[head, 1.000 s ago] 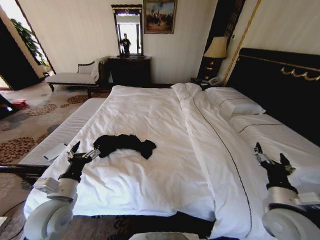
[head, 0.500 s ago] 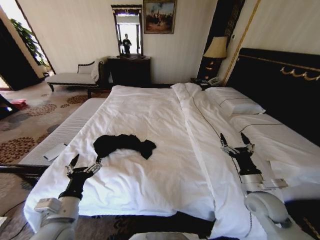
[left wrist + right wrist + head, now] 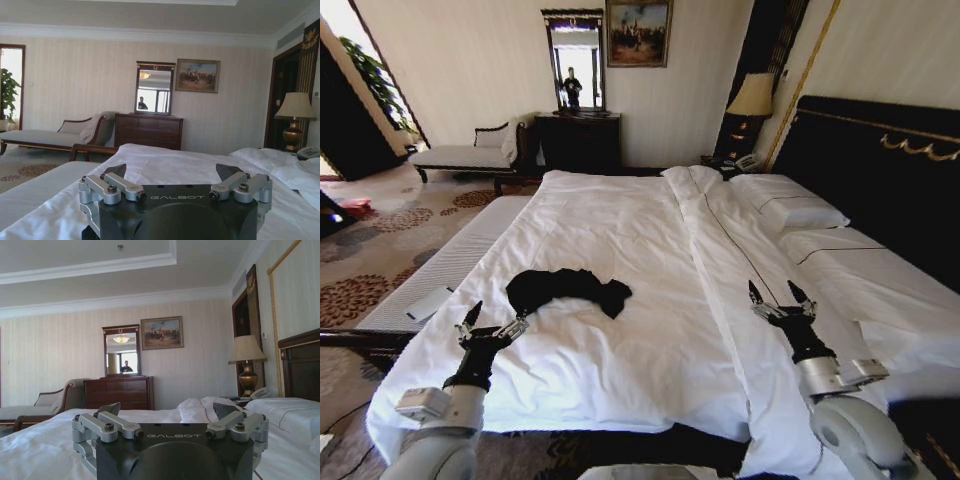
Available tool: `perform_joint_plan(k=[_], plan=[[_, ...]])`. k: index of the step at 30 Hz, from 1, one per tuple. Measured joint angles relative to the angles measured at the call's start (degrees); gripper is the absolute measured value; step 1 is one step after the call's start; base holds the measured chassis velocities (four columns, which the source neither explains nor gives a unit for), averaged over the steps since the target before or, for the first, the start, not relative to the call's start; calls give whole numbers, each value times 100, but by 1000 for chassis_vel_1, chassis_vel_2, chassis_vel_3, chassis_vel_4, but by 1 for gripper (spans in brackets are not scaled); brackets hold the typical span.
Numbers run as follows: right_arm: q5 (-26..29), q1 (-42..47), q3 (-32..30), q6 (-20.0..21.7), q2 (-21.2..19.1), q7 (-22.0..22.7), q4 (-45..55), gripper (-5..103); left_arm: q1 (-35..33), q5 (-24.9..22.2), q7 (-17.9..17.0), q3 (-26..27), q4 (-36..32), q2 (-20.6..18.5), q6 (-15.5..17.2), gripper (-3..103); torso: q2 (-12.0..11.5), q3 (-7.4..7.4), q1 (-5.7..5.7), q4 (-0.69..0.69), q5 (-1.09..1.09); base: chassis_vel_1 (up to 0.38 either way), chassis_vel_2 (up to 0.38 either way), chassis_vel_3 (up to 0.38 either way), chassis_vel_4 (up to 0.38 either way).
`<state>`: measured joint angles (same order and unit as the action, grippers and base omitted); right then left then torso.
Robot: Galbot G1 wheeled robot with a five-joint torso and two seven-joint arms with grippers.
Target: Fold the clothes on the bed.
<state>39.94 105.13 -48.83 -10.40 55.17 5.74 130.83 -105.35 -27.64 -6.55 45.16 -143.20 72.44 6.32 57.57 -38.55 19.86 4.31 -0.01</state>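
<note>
The black T-shirt (image 3: 568,289) lies crumpled on the white duvet of the bed (image 3: 620,230), toward its left side. My left gripper (image 3: 493,321) hovers open just in front of the shirt's near left edge, nothing between its fingers. Over the bed's right half, well to the right of the shirt, my right gripper (image 3: 778,298) is open and holds nothing. In the left wrist view the left gripper (image 3: 176,172) stands spread above white bedding (image 3: 165,165). The right wrist view has the right gripper (image 3: 170,412) spread the same way over the bed (image 3: 45,445).
White pillows (image 3: 790,205) lie against the dark headboard (image 3: 880,170) at the right. A narrow white bench (image 3: 445,265) runs along the bed's left side. A chaise (image 3: 470,155), dark dresser (image 3: 580,140) with mirror, and a lamp (image 3: 752,98) stand by the far wall.
My left gripper has pulled back from the shirt's edge toward me. My right arm has swung left, from the right edge of the bed to over its right half.
</note>
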Motion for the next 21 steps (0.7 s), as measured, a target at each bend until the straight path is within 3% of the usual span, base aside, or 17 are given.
perform_joint_plan(k=[4,7,11,13,21], plan=[[-298,188,-80,-55,174,-104,46,100,54,-30,9,-49,-14,-67,71,100,0,0,0,1,-1,0,0,0,0],[-605,232,-24,-122,516,-153,59,100,-62,-36,51,-98,-15,98,223,100,0,0,0,0,1,0,0,0,0],[-676,220,7,-115,542,-74,83,100,-130,-115,128,-98,-15,103,304,100,0,0,0,-2,1,0,0,0,0],[-678,146,-24,-65,474,143,193,100,12,-414,161,-109,-15,-21,434,100,0,0,0,-1,1,0,0,0,0],[-619,185,-152,5,473,140,428,100,33,-524,647,-97,-14,-339,313,100,0,0,0,1,0,0,0,0,0]])
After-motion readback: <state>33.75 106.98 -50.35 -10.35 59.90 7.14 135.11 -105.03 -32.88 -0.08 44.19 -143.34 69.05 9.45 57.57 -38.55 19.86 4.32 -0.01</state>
